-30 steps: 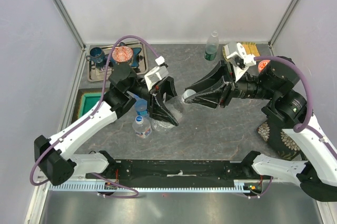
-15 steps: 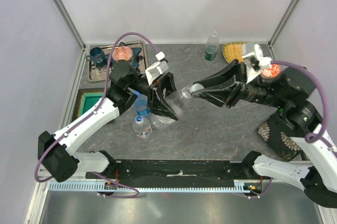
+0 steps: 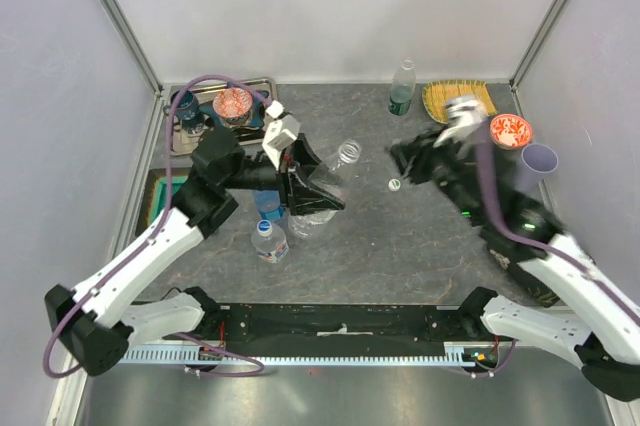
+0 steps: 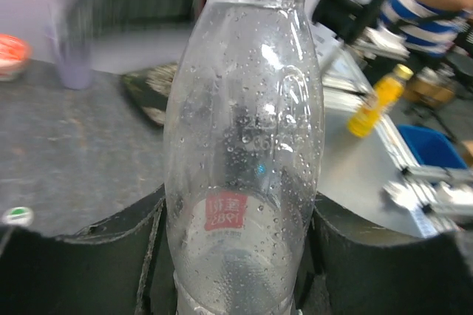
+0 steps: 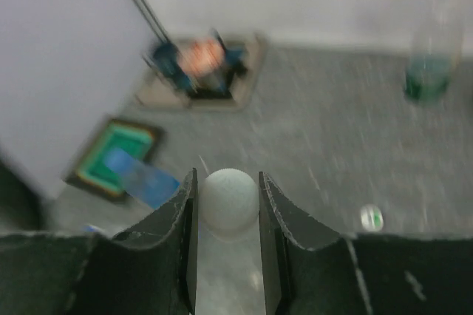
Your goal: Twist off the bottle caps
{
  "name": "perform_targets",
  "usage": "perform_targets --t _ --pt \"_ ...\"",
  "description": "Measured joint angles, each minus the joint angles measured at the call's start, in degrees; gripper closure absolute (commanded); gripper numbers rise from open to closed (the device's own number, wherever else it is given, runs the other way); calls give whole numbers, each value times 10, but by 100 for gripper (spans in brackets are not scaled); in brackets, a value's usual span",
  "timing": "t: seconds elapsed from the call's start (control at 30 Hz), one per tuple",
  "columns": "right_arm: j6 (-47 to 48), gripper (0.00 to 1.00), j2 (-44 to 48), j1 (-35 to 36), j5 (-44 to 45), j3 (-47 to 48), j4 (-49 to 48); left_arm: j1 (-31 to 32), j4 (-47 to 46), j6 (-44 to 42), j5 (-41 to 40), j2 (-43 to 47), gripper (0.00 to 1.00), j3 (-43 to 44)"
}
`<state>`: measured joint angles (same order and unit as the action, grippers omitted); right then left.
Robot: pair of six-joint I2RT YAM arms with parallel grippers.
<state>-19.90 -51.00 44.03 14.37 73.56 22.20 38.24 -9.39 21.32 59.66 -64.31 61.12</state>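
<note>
My left gripper [image 3: 318, 186] is shut on the body of the plain clear bottle [image 3: 335, 168], which tilts with its neck [image 3: 347, 153] to the right. In the left wrist view that wet bottle [image 4: 244, 145] fills the gap between my fingers. My right gripper [image 3: 412, 161], blurred, is off to the bottle's right, apart from it. It is shut on a white cap [image 5: 229, 198]. A loose cap [image 3: 394, 184] lies on the table between the arms. The blue-tinted bottle [image 3: 268, 204] and the labelled bottle [image 3: 270, 239] stand under my left arm. The greenish bottle [image 3: 402, 88] stands at the back.
A metal tray [image 3: 262, 86] with a cup and a red bowl sits back left, and a green tray [image 3: 165, 201] left. A yellow mat [image 3: 455, 96], a red bowl [image 3: 512, 131] and a lilac cup [image 3: 540, 158] are back right.
My right gripper has pulled away to the right from the clear bottle's neck with the white cap in it. The left gripper has shifted the bottle slightly back.
</note>
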Motion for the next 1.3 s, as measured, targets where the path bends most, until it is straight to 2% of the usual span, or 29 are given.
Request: perform_targets --t 0.13,0.23,0.3,0.57,0.77,1.0,1.03,1.1,1.13,1.23,1.3 --pt "-49 100 -54 0 27 -184 11 0 13 -27 -100 77 43 -30" --pt "-79 100 -111 0 26 -283 17 0 20 -42 -154 128 43 -45" --pt "-92 100 -142 0 26 -316 14 0 25 -50 -180 151 43 -51" --pt "-116 100 -269 -6 46 -321 -89 0 65 -71 -241 203 43 -84" --pt "-128 100 -374 -39 50 -310 -128 0 79 -75 -258 229 42 -102" --pt "-134 100 -420 -67 56 -275 -159 0 90 -76 -267 247 42 -110" --pt "-134 92 -426 -69 56 -270 -161 0 92 -76 -267 247 42 -110" --pt "-134 83 -434 -73 56 -263 -164 0 93 -77 -267 247 42 -111" --pt "-134 73 -436 -74 56 -261 -166 0 94 -78 -267 247 42 -113" --pt "-134 53 -437 -75 53 -261 -170 0 96 -79 -267 248 42 -116" --pt "-137 46 -436 -75 52 -265 -176 0 98 -80 -268 248 41 -118"
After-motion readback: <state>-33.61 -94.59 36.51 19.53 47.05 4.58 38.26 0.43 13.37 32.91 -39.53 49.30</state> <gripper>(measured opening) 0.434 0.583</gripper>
